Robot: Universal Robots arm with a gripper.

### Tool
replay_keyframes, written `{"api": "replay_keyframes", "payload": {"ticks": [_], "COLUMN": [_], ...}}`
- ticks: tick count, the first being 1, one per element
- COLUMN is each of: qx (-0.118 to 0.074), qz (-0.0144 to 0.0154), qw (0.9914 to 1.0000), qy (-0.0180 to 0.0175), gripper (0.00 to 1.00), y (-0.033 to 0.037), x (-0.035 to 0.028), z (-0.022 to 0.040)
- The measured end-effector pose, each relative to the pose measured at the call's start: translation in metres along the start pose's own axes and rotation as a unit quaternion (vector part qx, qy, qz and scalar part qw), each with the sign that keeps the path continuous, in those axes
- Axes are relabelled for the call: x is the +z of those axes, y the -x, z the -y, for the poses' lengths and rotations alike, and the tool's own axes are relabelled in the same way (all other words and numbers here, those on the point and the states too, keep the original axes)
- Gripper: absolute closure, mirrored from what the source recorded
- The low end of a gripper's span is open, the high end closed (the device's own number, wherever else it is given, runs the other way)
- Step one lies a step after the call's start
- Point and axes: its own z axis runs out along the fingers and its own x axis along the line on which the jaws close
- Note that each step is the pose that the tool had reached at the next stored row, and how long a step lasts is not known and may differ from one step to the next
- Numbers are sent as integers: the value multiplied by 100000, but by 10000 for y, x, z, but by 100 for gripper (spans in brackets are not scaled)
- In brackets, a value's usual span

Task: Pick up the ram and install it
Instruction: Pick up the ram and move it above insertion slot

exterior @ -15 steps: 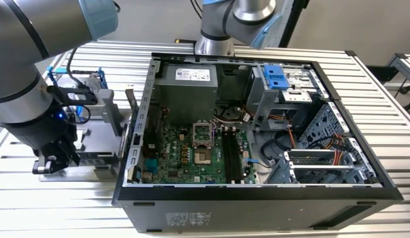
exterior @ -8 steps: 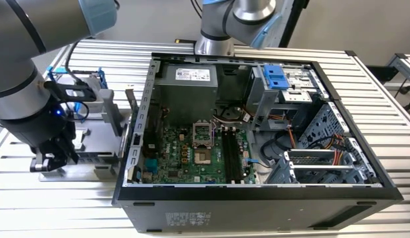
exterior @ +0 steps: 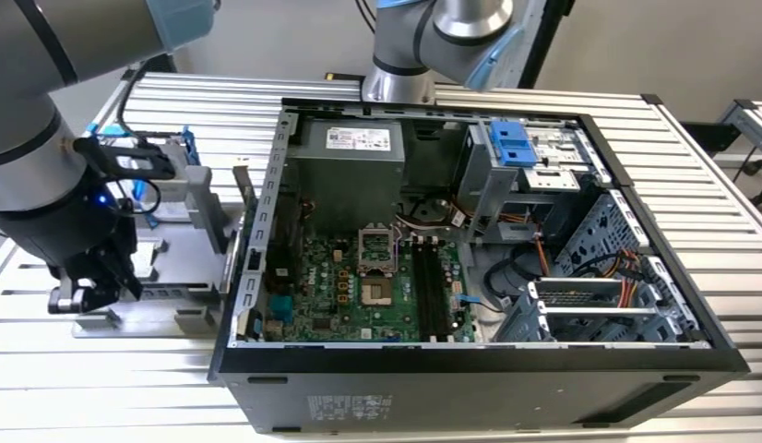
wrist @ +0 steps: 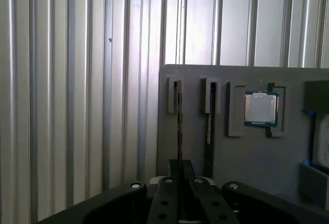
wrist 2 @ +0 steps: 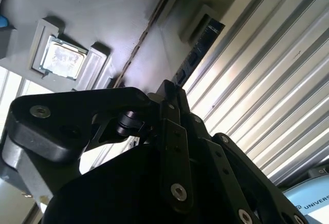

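The ram (wrist: 178,116) is held on edge above a slot of the grey holder plate (wrist: 195,147), the slot farthest from the processor. It is a thin dark stick, seen in the second wrist view as a dark strip (wrist 2: 198,54) running up to the fingertips. My gripper (wrist: 179,168) is shut on the ram's near end, with its jaws pressed close on either side. In the exterior view the gripper (exterior: 86,293) hangs low over the holder plate (exterior: 172,318), at that view's left, beside the open computer case (exterior: 480,231).
A second stick (wrist: 209,121) stands in the neighbouring slot. Beyond it a processor (wrist: 260,107) lies in its own recess. The case's motherboard (exterior: 369,277) shows dark memory slots (exterior: 433,291). Ribbed metal tabletop (wrist: 77,80) surrounds the plate.
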Motion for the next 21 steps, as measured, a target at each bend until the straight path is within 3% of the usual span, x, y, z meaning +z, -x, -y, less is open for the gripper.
{"api": "replay_keyframes", "payload": {"ticks": [21], "qx": [8], "qz": [1], "qw": [100000], "qy": [-1], "gripper": [100], "y": [14], "x": [-398], "z": [-1]}}
